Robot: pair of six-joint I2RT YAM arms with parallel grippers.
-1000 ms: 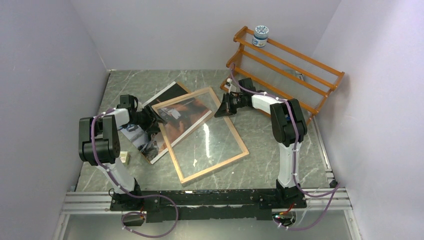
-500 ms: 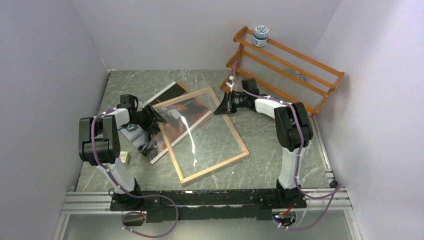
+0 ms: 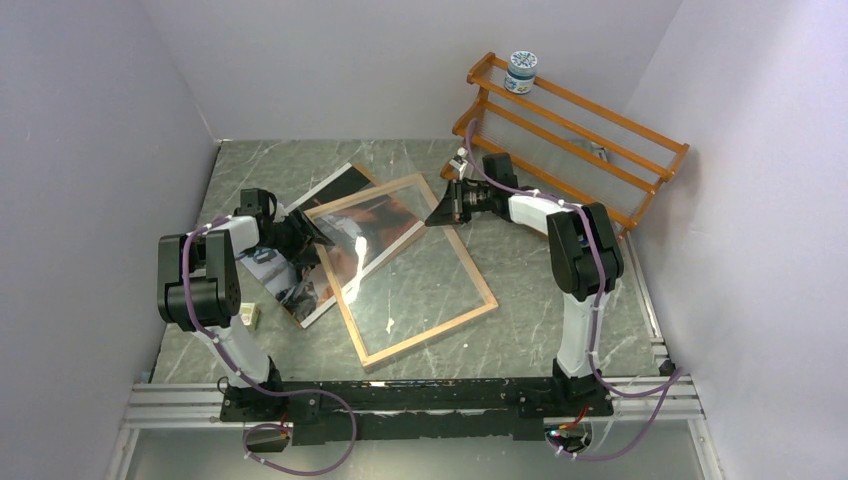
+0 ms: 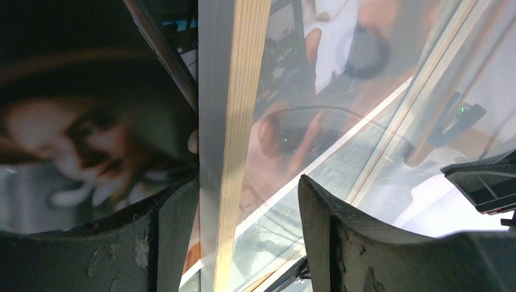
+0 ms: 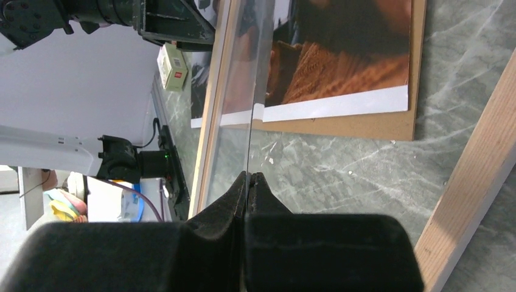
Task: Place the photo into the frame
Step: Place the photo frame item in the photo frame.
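Frame (image 3: 432,333) mid-bench (image 3: 500,347), wood back up, overlapping photo (image 3: 285,285). Photo face-up, partly under frame's left side. Pane (image 3: 430,270) tilted, far edge pinched between closed right fingers (image 5: 213,237). Left fingers (image 4: 164,243) apart, straddling frame's left rail, not clamped on it.

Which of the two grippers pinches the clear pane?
The right gripper, shut on the clear pane; the left gripper only straddles a rail of the frame.
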